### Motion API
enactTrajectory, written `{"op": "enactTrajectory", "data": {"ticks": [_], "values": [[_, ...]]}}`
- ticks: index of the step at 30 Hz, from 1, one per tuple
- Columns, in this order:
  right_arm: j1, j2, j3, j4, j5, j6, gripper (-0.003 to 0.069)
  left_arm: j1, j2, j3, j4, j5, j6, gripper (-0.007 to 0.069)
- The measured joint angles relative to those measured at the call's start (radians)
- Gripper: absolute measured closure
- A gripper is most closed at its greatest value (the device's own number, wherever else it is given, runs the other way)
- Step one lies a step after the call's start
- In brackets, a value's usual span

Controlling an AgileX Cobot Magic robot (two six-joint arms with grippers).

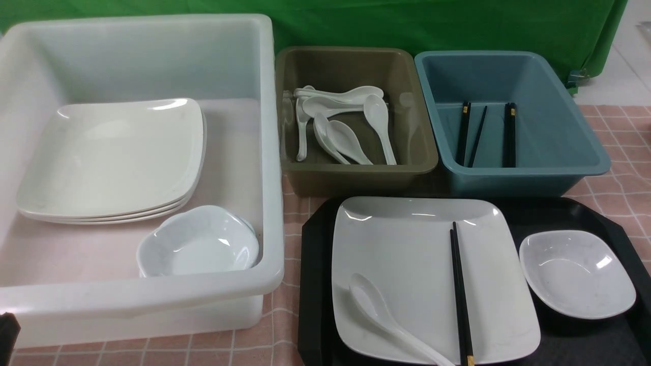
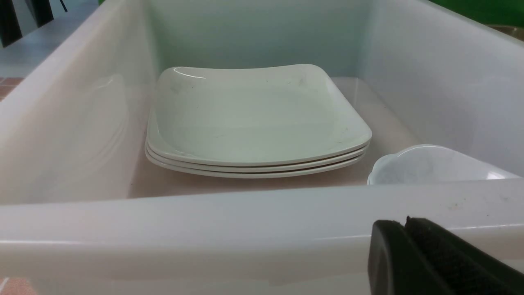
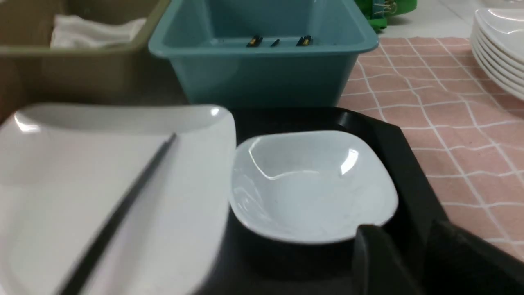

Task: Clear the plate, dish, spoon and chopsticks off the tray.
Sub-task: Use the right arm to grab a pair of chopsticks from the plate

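Observation:
The black tray (image 1: 315,284) lies at the front right. On it rests the large white plate (image 1: 407,264), which carries the white spoon (image 1: 376,310) and the black chopsticks (image 1: 460,295). The small white dish (image 1: 577,272) sits on the tray to the right of the plate. In the right wrist view my right gripper (image 3: 403,229) stands open and empty just short of the near rim of the dish (image 3: 307,188). My left gripper (image 2: 403,223) is shut with nothing in it, outside the near wall of the white bin (image 2: 204,221).
The white bin (image 1: 274,152) at the left holds three stacked plates (image 1: 112,157) and small dishes (image 1: 198,241). An olive bin (image 1: 351,175) with several spoons and a blue bin (image 1: 524,175) with chopsticks stand behind the tray. More stacked plates (image 3: 499,45) sit far right.

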Motion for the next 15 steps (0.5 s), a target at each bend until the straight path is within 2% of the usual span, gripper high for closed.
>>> {"op": "enactTrajectory", "data": {"ticks": [2,3,4,5,6,7,8,15], "values": [[0.000,0.000,0.005,0.135,-0.029,0.176,0.0414,0.000,0.000,0.000,0.000,0.000,0.000,0.0604],[0.000,0.000,0.005,0.151,-0.034,0.198,0.0414,0.000,0.000,0.000,0.000,0.000,0.000,0.0604],[0.000,0.000,0.006,0.292,-0.061,0.411,0.0414,0.000,0.000,0.000,0.000,0.000,0.000,0.0604],[0.000,0.000,0.006,0.304,-0.070,0.433,0.0414,0.000,0.000,0.000,0.000,0.000,0.000,0.0604],[0.000,0.000,0.006,0.362,-0.096,0.563,0.0414,0.000,0.000,0.000,0.000,0.000,0.000,0.0604],[0.000,0.000,0.006,0.381,-0.104,0.620,0.0414,0.000,0.000,0.000,0.000,0.000,0.000,0.0604],[0.000,0.000,0.006,0.396,-0.117,0.663,0.0414,0.000,0.000,0.000,0.000,0.000,0.000,0.0604],[0.000,0.000,0.006,0.422,-0.184,0.746,0.0414,0.000,0.000,0.000,0.000,0.000,0.000,0.0604]]}}
